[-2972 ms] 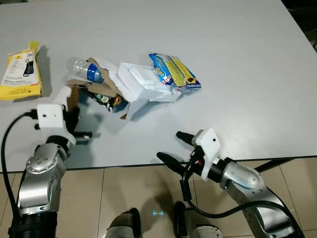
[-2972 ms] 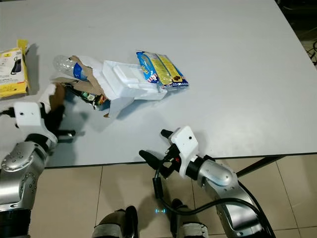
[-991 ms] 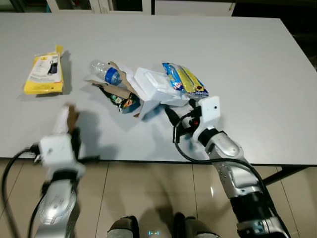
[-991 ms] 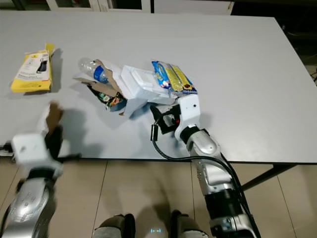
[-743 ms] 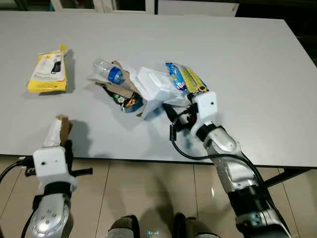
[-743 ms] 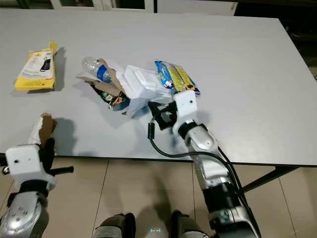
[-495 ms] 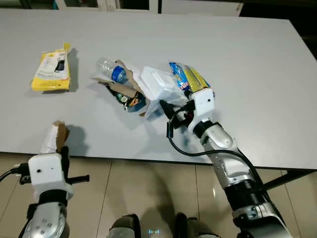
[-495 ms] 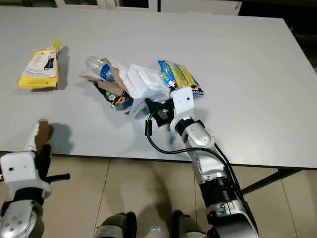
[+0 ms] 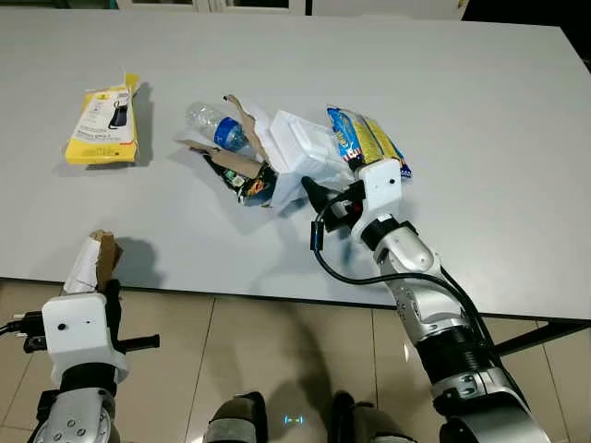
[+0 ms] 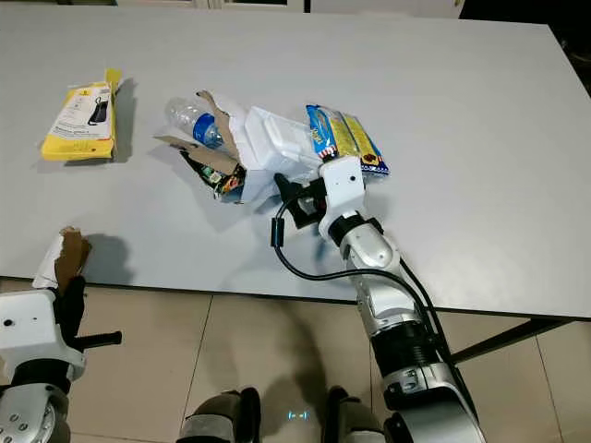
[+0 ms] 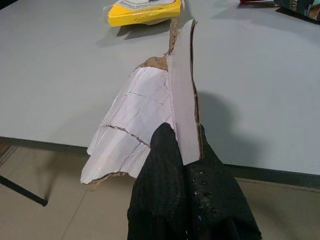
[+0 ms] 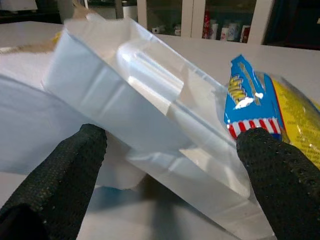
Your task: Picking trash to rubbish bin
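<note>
**Right gripper at the foam tray, left gripper holding cardboard**

I see the grey table (image 9: 480,111) spread across most of the head view, with tiled floor below its near edge. On it lies a heap of trash: a white foam tray (image 9: 300,148), a blue-and-yellow snack packet (image 9: 365,138) touching its right side, a clear plastic bottle (image 9: 214,127) with a blue label, and torn brown cardboard scraps (image 9: 235,161) over a dark wrapper. A yellow package (image 9: 103,129) lies well apart, toward the left.

My right gripper (image 12: 170,165) sits at the heap, fingers spread wide on either side of the foam tray's near corner, the snack packet just beside one fingertip.

My left gripper (image 11: 182,165) hangs off the table's near edge, fingers pressed together, pinching a torn piece of cardboard (image 11: 150,115), white on one face and brown at the edges.
</note>
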Motion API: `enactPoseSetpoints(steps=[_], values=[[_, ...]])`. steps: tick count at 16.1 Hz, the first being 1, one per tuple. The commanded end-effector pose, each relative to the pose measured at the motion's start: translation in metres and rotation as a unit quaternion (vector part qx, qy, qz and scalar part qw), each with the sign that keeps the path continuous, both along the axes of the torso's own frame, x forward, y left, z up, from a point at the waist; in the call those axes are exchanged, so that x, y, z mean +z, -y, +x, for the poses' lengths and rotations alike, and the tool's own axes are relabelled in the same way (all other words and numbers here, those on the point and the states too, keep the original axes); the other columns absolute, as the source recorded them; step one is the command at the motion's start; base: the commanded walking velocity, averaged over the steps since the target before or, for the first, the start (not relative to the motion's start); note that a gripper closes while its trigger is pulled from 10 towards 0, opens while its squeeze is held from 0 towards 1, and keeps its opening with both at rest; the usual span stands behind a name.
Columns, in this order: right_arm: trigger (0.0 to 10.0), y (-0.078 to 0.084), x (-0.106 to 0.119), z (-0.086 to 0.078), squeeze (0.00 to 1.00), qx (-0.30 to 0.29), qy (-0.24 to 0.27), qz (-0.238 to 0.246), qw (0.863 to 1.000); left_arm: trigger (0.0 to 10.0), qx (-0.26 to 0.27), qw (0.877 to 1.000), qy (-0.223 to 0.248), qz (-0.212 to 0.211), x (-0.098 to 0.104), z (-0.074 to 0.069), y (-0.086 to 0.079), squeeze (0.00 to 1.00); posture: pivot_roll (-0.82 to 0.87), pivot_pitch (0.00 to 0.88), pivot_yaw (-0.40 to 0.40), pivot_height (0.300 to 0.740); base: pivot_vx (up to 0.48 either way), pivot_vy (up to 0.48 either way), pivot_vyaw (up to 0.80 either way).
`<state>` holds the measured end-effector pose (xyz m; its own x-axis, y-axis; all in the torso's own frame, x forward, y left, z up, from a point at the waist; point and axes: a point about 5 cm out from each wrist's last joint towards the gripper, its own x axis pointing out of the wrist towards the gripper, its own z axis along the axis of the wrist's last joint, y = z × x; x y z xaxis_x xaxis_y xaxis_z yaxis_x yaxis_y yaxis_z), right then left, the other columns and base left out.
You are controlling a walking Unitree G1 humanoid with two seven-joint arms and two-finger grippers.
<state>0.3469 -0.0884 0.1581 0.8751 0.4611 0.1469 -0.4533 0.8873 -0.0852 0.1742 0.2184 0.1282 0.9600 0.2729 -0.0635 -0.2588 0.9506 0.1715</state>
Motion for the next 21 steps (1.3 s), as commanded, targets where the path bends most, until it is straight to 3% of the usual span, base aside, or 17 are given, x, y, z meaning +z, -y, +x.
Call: enactPoseSetpoints(steps=[1,2,3,8,18,19,21], values=[[10.0,-0.003,0.003,0.001,0.93,0.001,0.01,-0.003,1.0,10.0,-0.003,1.0,-0.002,0.012,0.003,-0.003,0.0,0.0,0.18,0.265,0.039,0.74,0.0,0.0,0.0],[10.0,-0.005,0.003,0.001,0.41,0.003,0.012,-0.004,1.0,10.0,-0.006,1.0,-0.002,0.011,0.004,-0.002,0.0,0.0,0.18,0.265,0.039,0.74,0.0,0.0,0.0],[10.0,-0.007,0.003,0.0,0.0,0.005,0.012,-0.005,1.0,10.0,-0.021,1.0,-0.002,0.001,0.004,0.0,0.001,0.0,0.18,0.263,0.04,0.74,0.0,0.0,0.0],[10.0,-0.017,0.001,-0.001,0.0,0.021,0.024,-0.015,0.999,10.0,-0.065,0.998,-0.005,-0.013,0.003,0.006,0.016,0.0,0.17,0.261,0.037,0.74,0.0,0.0,0.0],[10.0,-0.061,-0.006,-0.004,0.0,0.083,0.024,-0.002,0.996,10.0,-0.072,0.997,-0.013,-0.013,0.004,0.001,0.017,0.0,0.2,0.278,0.041,0.74,0.0,0.0,0.0],[2.2,-0.063,-0.007,-0.005,0.0,0.087,0.022,0.0,0.996,10.0,-0.073,0.997,-0.014,-0.014,0.004,0.001,0.017,0.0,0.2,0.278,0.041,0.74,0.0,0.0,0.0],[0.0,-0.065,-0.011,-0.007,0.0,0.092,0.018,0.003,0.996,10.0,-0.073,0.997,-0.015,-0.013,0.004,0.001,0.017,0.0,0.21,0.28,0.041,0.74,0.0,0.0,0.0]])
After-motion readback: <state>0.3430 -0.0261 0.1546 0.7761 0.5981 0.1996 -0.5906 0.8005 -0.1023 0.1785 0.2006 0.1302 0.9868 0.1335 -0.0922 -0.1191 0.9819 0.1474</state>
